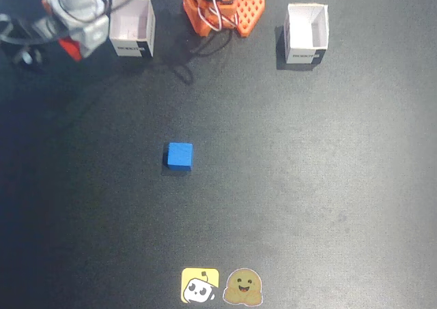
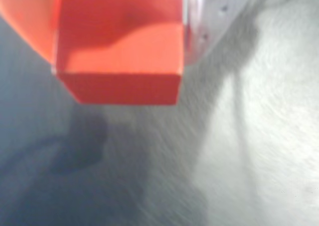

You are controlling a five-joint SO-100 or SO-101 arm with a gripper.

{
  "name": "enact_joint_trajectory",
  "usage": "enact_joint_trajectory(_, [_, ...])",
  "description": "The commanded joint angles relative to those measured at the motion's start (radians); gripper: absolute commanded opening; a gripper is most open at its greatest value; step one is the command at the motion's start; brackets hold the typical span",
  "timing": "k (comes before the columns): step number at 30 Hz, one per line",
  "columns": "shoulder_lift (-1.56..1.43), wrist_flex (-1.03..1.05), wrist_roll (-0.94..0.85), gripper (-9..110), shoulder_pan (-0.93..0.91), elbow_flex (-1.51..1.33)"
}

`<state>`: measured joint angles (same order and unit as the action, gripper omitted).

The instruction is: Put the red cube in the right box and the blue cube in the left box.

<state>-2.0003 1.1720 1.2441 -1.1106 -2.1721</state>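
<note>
In the wrist view the red cube [image 2: 119, 61] fills the top, clamped between an orange finger [image 2: 27, 21] on its left and a pale finger [image 2: 204, 21] on its right, above the dark table. In the fixed view my gripper [image 1: 74, 41] hangs at the top left, just left of one white box [image 1: 132, 28]. The other white box [image 1: 306, 33] stands at the top right. Both boxes are open on top and look empty. The blue cube [image 1: 180, 155] lies alone on the table's middle, far from the gripper.
The orange robot base [image 1: 220, 5] sits at the top centre between the boxes, with cables trailing beside it. A black cable loop [image 1: 20, 50] lies at the far left. Two cartoon stickers [image 1: 200, 285] [image 1: 244, 286] mark the near edge.
</note>
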Motion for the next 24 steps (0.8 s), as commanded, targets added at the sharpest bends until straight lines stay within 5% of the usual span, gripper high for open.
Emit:
enact_joint_trajectory(1, [-0.069, 0.032, 0.044, 14, -0.034, -0.002])
enact_joint_trajectory(24, [-0.348, 0.247, 0.273, 14, -0.183, -0.126])
